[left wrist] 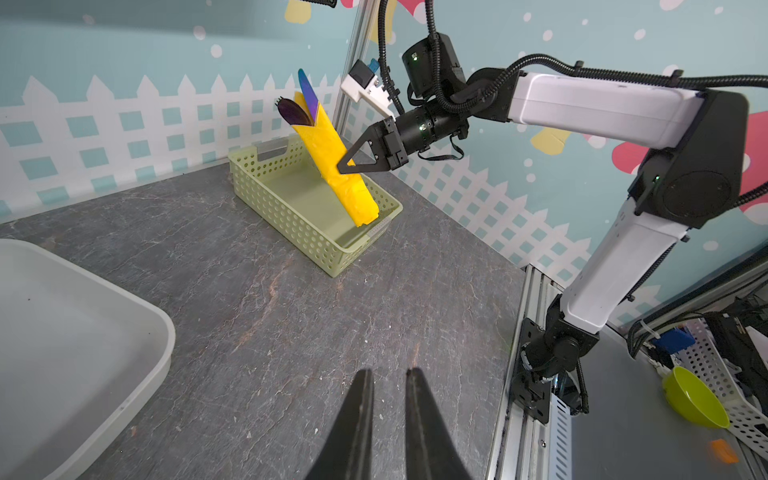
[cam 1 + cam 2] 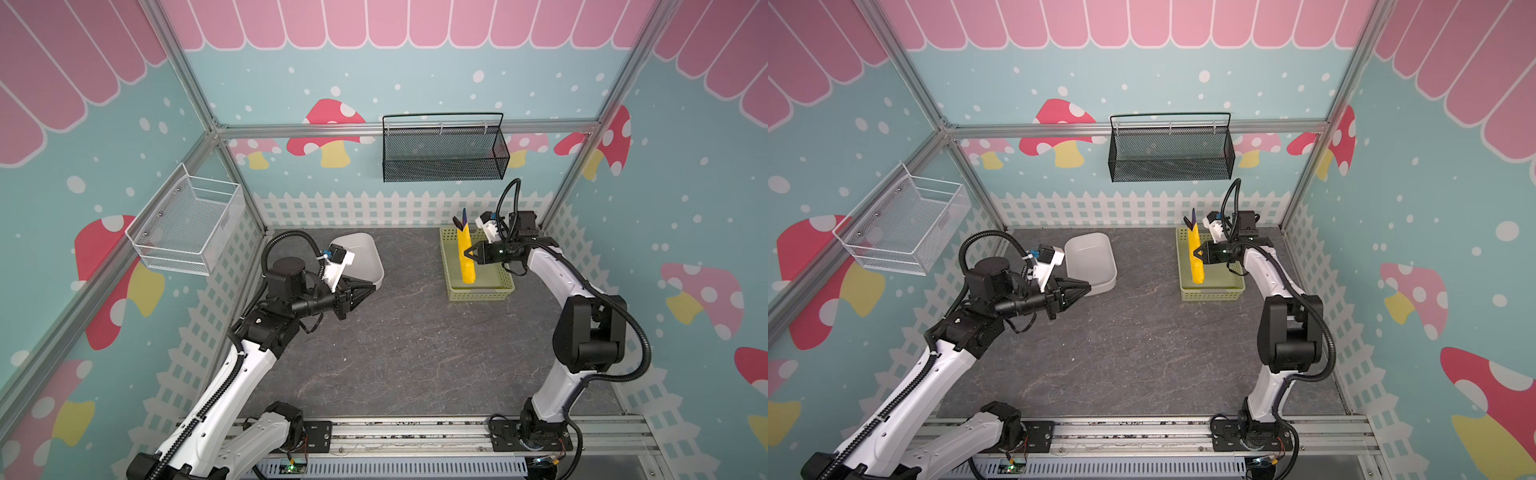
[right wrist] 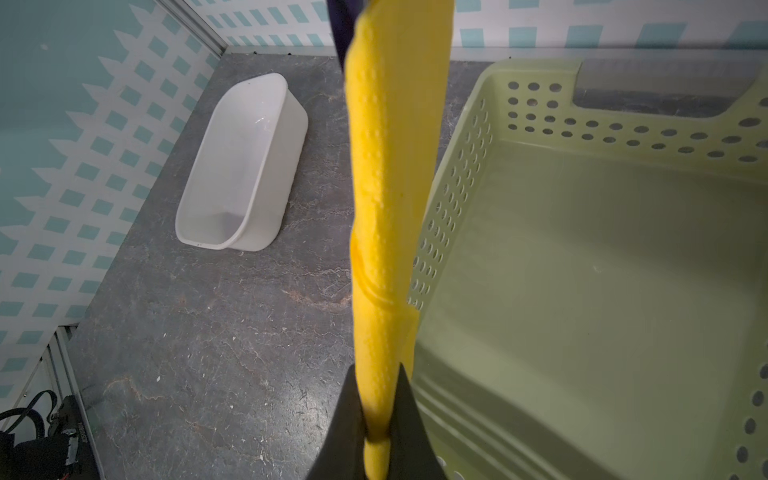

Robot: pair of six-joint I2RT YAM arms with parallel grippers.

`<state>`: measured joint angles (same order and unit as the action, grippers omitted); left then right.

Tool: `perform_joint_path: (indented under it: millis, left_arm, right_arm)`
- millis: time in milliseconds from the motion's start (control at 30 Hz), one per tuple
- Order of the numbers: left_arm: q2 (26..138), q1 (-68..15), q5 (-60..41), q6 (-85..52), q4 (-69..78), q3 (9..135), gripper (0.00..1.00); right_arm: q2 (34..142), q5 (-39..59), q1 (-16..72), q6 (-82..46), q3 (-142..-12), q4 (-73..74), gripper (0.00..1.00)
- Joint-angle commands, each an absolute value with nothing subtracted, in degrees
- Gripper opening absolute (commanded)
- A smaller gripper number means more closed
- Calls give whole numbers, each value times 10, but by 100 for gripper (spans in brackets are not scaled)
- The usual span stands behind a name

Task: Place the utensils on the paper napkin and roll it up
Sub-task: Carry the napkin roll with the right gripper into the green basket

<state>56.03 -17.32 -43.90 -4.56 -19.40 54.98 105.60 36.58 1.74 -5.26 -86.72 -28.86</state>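
While the right end effector (image 2: 468, 252) clamps the rolled paper napkin (image 2: 466, 270) above the basket (image 2: 478, 294), utensils (image 2: 460, 222) protrude from it. The left end effector (image 2: 371, 286) hangs empty, slightly parted.

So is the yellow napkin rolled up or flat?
Rolled up. The paper napkin is a narrow yellow roll with the utensils poking out one end, held tilted above the green basket.

Teal walls (image 2: 415, 83) with red mushrooms (image 2: 328, 120) and white dots, pink scalloped band (image 2: 374, 25) on top, white picket-fence print (image 2: 353, 210) below, aluminium frame (image 2: 190, 79), dark grey stone-look tabletop (image 2: 415, 353), black mesh basket (image 2: 444, 158) on back rail (image 2: 291, 131), white wire basket (image 2: 191, 226) at left.
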Motion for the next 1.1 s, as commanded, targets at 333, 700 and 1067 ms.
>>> perform_joint_path:
  millis: [333, 700, 1067]
  left_arm:
    - [560, -170, -430, -33, -189, 538, 18]
    - [565, -170, -431, -33, -188, 538, 17]
    - [569, -170, -432, -33, -188, 539, 15]
  right_arm:
    - [1178, 482, -2, -66, -912, -313, 0]
    - [1242, 566, -5, -85, -934, -303, 0]
    - [1298, 592, -18, -104, -964, -300, 0]
